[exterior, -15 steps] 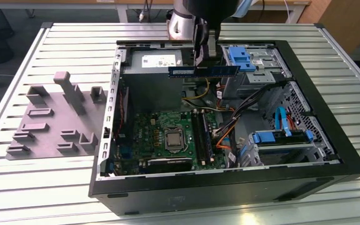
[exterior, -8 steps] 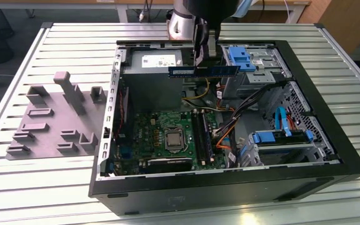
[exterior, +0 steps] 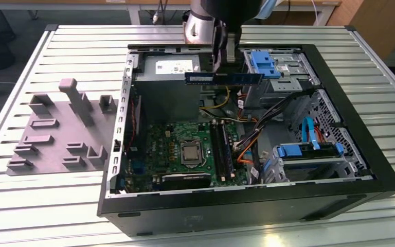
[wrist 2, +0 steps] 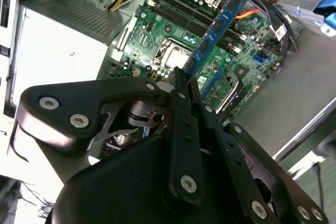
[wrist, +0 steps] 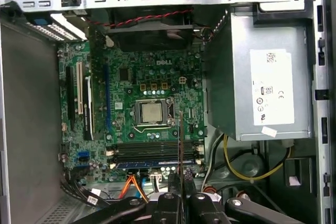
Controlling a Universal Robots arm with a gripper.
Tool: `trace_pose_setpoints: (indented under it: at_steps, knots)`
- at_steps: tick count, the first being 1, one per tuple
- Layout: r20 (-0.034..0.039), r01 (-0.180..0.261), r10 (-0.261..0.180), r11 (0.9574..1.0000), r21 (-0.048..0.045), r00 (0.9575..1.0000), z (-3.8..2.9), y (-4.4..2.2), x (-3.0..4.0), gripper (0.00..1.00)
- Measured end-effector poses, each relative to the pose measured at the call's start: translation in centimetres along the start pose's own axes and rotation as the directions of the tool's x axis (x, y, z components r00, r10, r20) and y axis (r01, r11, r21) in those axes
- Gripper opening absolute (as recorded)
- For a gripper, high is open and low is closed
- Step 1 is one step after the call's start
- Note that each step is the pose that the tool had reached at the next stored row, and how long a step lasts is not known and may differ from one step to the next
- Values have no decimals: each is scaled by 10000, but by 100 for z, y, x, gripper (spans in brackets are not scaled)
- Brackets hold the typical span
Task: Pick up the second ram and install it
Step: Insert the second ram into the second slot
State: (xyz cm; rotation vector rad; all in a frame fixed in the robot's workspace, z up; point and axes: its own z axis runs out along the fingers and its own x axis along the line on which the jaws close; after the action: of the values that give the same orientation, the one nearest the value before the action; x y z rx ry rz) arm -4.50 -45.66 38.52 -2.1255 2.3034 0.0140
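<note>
Hanging over the power-supply end of the open black computer case [exterior: 252, 203] in the exterior view, the black gripper [exterior: 225, 69] is pinching the second ram [exterior: 223, 77], a long blue-green memory stick. Its length is lying crosswise to the black motherboard slots [exterior: 220, 149] below. In the second wrist view, the stick is jutting out beyond the fingertips. In the first wrist view, it is showing edge-on, square to the slots.

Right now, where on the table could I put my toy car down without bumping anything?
The bare table between the grey tray and the near edge is free, and the strip beyond the tray too. Inside the computer case it is crowded with cables, and the gripper holds the memory stick above it.
</note>
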Motion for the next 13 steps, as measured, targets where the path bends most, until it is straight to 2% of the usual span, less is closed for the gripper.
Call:
trace_pose_setpoints:
  at_steps: [5,13]
  knots:
    - [-39,-697,697,9976,12,9976,5,0,0,14]
    - [-84,-1603,1603,9871,32,9870,9,0,0,14]
